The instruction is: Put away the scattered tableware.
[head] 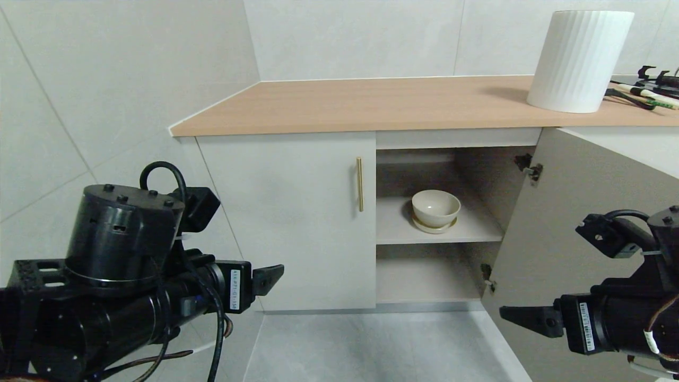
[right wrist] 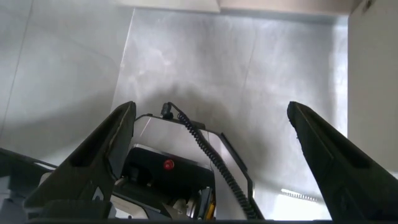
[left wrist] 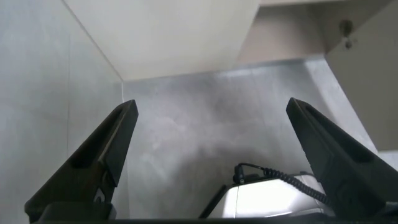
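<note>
- A bowl is being carried on a saucer, and both are resting near the middle of the upper shelf inside the cabinet.
- A lower shelf is lying beneath it, just above the floor.
- The cabinet's left half is being covered by a closed door, whose handle is sitting at its right edge, left of the bowl.
- The right door is being held swung outward, right of the opening.
- The table is lying over the cabinet; a container is standing on its right part, with utensils lying right of it.
- The left end effector is being held low before the closed door, the right end effector low before the swung door.
</note>
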Motion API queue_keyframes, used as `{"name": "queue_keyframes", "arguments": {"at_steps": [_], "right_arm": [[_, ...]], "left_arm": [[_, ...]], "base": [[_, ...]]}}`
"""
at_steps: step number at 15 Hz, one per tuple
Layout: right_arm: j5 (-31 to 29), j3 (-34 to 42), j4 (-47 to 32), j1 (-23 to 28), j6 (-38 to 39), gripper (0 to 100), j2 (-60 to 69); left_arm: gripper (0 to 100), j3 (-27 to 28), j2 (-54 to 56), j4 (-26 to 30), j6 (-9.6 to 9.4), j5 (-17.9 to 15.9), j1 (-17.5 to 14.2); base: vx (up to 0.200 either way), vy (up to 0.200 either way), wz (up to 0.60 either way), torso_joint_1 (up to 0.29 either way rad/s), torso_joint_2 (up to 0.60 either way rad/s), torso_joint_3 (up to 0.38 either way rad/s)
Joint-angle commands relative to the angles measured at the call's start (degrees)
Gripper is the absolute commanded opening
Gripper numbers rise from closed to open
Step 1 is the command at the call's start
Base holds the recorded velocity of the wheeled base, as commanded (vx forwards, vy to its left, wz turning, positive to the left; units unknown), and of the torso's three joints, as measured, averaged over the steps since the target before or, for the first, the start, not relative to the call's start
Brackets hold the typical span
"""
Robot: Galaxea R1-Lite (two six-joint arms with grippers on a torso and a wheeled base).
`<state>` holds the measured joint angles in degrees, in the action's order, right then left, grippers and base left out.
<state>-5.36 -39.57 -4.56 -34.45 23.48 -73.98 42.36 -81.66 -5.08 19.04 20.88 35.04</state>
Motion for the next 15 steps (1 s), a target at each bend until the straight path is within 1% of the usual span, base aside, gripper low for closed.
{"name": "queue_keyframes", "arguments": {"at_steps": [1,13,14,15], "right_arm": [[0.0,0.0,-0.2,0.0,0.0,100,-0.1],[-0.1,-0.1,-1.6,0.0,-1.2,100,1.2],[-0.1,-0.7,-4.0,0.0,-1.2,100,1.7],[-0.1,-1.7,-6.6,0.0,-1.5,100,2.3]], "left_arm": [[100,0.0,-0.2,0.0,0.03,0.0,0.0],[100,-0.3,-0.2,0.0,-0.06,0.1,-0.1],[100,-0.3,-0.2,0.0,-0.06,0.1,-0.1],[100,-0.3,-0.2,0.0,-0.06,0.1,0.0]], "base": [[0.000,0.000,0.00,0.000,0.00,0.000],[0.000,0.000,0.00,0.000,0.00,0.000],[0.000,0.000,0.00,0.000,0.00,0.000],[0.000,-0.200,0.00,0.002,0.01,0.002]]}}
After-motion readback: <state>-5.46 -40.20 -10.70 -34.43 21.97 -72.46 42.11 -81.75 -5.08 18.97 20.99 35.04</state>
